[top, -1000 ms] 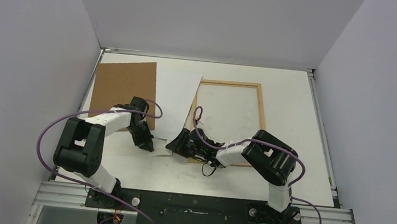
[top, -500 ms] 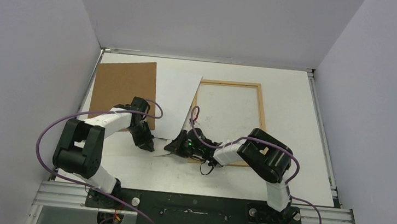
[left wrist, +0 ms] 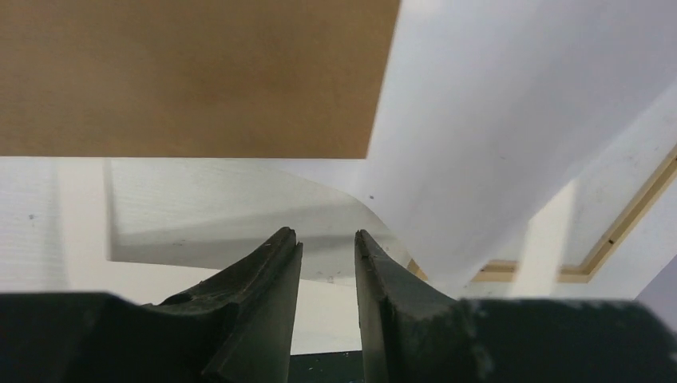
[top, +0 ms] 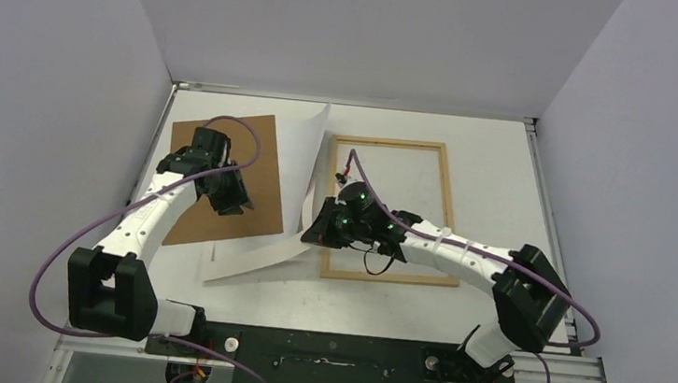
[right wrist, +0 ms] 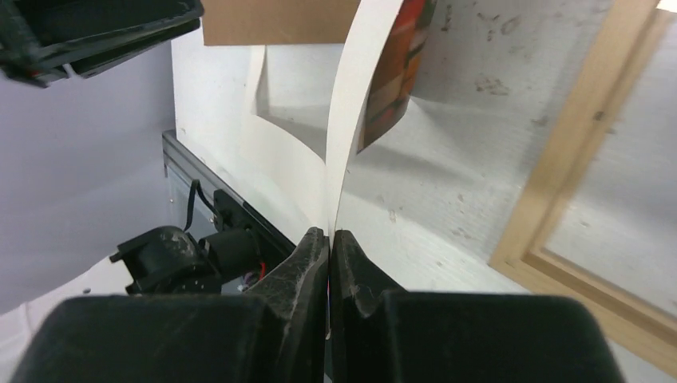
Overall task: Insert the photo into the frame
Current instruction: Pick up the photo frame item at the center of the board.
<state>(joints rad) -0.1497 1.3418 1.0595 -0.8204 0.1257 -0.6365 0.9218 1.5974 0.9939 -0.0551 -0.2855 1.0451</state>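
The thin white paper photo point(top: 298, 164) is bowing upward, with the right claw point(right wrist: 329, 239) clamping its edge; the left claw point(left wrist: 328, 243) is gaping, empty.

**What the views hold back**

From overhead, the right arm point(top: 461, 252) crosses the near half of the frame point(top: 387, 143) and hides parts of its left and right rails. The right tool point(top: 309, 235), just left of the frame, is large enough to show its jaws. The photo point(top: 296, 164), curled up left of the frame, turns its print away. The right wrist view catches only a sliver of the print, cut by the top edge. In the left wrist view the photo covers all the frame but one corner strip.
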